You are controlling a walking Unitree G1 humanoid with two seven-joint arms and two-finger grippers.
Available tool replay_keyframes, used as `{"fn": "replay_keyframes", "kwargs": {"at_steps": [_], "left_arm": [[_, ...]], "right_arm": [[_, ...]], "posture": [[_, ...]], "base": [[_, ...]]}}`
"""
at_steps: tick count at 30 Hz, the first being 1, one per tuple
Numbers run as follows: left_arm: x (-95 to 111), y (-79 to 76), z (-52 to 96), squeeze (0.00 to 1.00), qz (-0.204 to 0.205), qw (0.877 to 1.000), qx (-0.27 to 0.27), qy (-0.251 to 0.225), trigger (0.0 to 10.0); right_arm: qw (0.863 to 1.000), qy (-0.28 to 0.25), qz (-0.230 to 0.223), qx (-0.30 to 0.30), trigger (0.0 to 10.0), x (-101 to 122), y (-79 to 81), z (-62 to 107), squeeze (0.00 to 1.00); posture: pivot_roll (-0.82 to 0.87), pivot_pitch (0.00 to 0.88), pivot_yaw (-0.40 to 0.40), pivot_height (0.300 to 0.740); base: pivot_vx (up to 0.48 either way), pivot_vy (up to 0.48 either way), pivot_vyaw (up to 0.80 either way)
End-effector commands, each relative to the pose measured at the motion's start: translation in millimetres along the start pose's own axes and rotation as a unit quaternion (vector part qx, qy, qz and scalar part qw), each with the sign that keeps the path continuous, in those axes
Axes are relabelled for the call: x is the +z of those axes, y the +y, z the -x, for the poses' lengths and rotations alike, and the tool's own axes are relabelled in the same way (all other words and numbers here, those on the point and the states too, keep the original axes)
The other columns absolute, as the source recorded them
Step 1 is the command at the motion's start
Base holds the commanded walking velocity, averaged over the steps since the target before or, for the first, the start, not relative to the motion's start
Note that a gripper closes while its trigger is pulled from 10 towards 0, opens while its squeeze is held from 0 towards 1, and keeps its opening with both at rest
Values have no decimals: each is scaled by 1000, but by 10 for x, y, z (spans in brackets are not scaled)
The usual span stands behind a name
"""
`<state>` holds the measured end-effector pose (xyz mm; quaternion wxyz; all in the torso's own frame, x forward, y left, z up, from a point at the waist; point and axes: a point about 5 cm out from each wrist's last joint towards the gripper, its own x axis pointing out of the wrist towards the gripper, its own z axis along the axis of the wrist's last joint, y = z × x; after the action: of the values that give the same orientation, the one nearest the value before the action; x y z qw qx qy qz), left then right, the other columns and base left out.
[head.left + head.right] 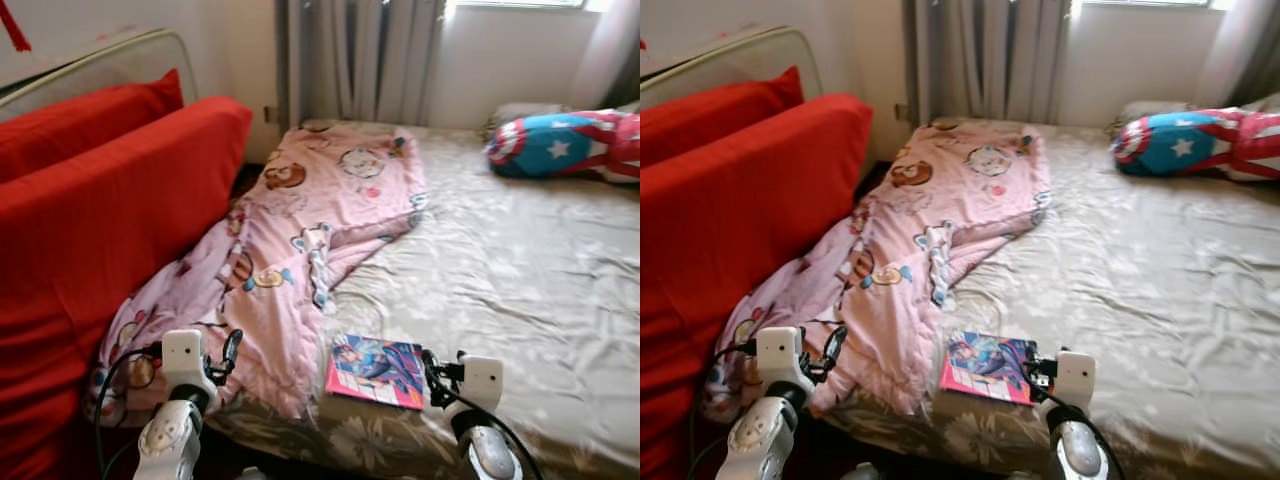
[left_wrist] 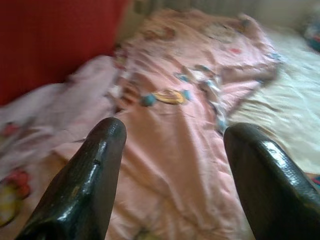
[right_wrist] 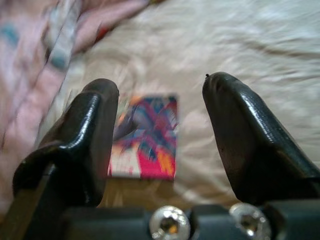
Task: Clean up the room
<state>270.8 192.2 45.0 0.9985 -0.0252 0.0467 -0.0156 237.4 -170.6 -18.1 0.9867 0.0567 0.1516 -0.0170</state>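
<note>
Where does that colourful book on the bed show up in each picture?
Left eye view: book at the bed's near edge, beside the pink blanket.
Right eye view: same spot.
Left wrist view: just a sliver, low at the right edge.
Right wrist view: between the right hand's fingers.
Shared landmark: the pink blanket.

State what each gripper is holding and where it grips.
Nothing is held. The left gripper hangs open over the pink blanket; the right gripper is open above the book, jaws apart and touching nothing.

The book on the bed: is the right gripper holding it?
No: the book lies flat on the bed, beyond the open right gripper.
</note>
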Motion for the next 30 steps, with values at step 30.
{"fn": "replay_keyframes", "kwargs": {"at_steps": [30], "left_arm": [[-126,6,73,0,7,999,-2,33,10000]], "right_arm": [[999,11,2,30,10000,-2,91,-58,0]], "posture": [[-11,0,11,635]], "base": [[0,0,0]]}}
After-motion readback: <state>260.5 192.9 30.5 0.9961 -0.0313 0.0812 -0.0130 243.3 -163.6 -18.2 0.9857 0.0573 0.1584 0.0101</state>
